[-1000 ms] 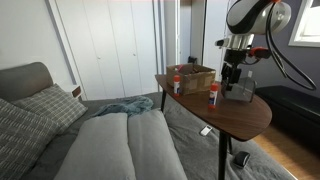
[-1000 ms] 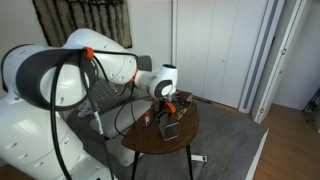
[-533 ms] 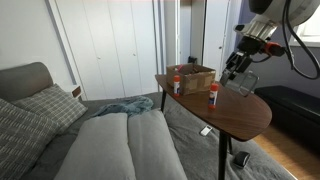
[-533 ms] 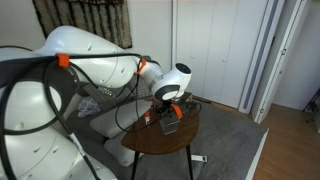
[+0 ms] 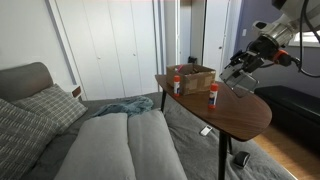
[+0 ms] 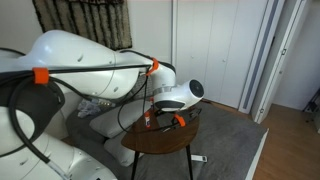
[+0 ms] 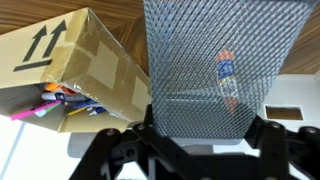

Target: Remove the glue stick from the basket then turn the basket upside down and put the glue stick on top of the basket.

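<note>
the slim white glue stick with a red-orange cap [image 5: 213, 94] stood upright on the round wooden surface [image 5: 235, 118]. it was just in front of the open brown cardboard box [image 5: 193, 77] and outside the small grey metal mesh basket [image 5: 243, 79]. the basket hung off the surface, tilted and higher than the box's rim, on the box's side away from the grey sofa [image 5: 110, 140]. the black jaws were clamped around the basket's width and held it up. in the wrist view the basket [image 7: 220, 60] filled the space between them. the glue stick [image 7: 227, 72] showed dimly through the mesh, beside the box [image 7: 75, 55]. that box bore black arrow marks on one flap and held a jumble of coloured pens [image 7: 55, 100]. a second white glue stick with a red top [image 5: 177, 85] stood just beside the box, on its sofa side. in an exterior view the big white arm [image 6: 90, 70] reached over the surface [image 6: 150, 146], where box and basket were too small to tell apart.
</note>
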Action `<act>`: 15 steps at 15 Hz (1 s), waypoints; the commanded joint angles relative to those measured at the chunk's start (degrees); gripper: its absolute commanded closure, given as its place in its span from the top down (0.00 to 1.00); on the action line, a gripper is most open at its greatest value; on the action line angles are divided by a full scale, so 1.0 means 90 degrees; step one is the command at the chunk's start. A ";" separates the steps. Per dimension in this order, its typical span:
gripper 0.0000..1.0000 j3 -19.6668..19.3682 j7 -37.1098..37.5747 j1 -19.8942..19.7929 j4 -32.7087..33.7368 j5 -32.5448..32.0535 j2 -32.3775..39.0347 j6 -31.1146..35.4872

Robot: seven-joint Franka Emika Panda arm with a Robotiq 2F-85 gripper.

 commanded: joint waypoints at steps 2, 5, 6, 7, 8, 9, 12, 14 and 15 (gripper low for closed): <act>0.53 -0.0051 -0.0957 -0.0341 -0.0165 0.0893 -0.0016 -0.0627; 0.53 -0.0013 -0.1236 -0.0658 -0.0233 0.1259 0.0060 -0.0873; 0.53 0.0003 -0.1309 -0.0751 -0.0248 0.1369 0.0096 -0.0914; 0.53 0.0029 -0.1377 -0.0832 -0.0269 0.1498 0.0149 -0.0925; 0.53 0.0064 -0.1436 -0.0896 -0.0285 0.1614 0.0229 -0.0919; 0.53 0.0100 -0.1533 -0.0945 -0.0310 0.1742 0.0293 -0.0867; 0.53 0.0195 -0.1835 -0.1061 -0.0358 0.2056 0.0470 -0.0884; 0.53 0.0258 -0.1970 -0.1130 -0.0349 0.2219 0.0584 -0.0905; 0.53 0.0322 -0.1964 -0.1186 -0.0351 0.2166 0.0628 -0.0831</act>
